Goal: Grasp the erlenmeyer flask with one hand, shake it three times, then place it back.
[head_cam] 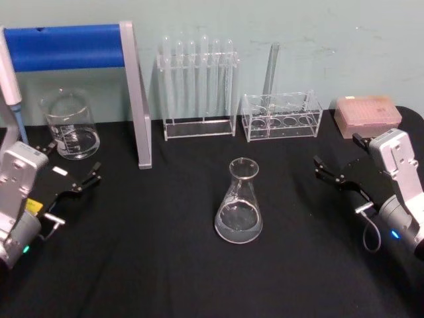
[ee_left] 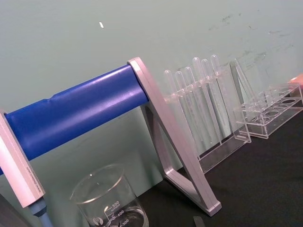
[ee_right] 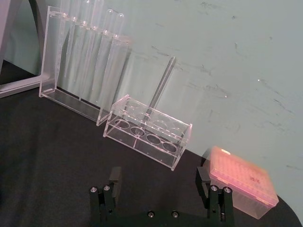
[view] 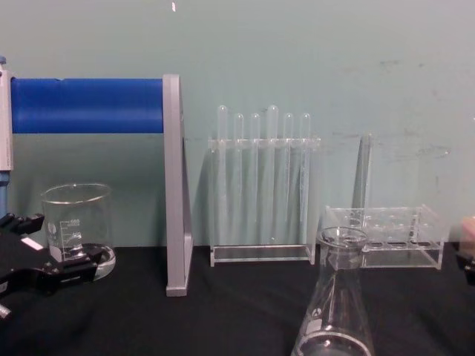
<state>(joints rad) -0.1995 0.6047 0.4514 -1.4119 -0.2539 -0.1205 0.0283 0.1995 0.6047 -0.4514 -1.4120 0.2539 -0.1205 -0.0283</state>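
On the right, the right gripper (head_cam: 326,169) hangs low at the right side of the black table (head_cam: 165,278), jaws spread wide and holding nothing. In the right wrist view its two fingers (ee_right: 113,176) stand well apart with bare cloth between them. It points inward toward the middle, which looks like the set-up for a sideways reach. Over on the left, the left gripper (head_cam: 69,164) sits parked near the table edge, likewise open and empty, just in front of the beaker (head_cam: 69,126). Between the two and a little nearer the body than their fingers, the erlenmeyer flask (head_cam: 238,205) stands upright on its wide base in the centre of the cloth, untouched and well apart from both grippers. I'd say that open spot gives an arm room to close on the narrow neck and shake without knocking other glass. Nothing is grasped, so the task looks to be at its very start. Along the back wall, out of the way, stand the blue-barred stand (head_cam: 136,99), the tall test-tube rack (head_cam: 199,86), the low rack (head_cam: 281,118) with one tube, and the pink tip box (head_cam: 368,114)
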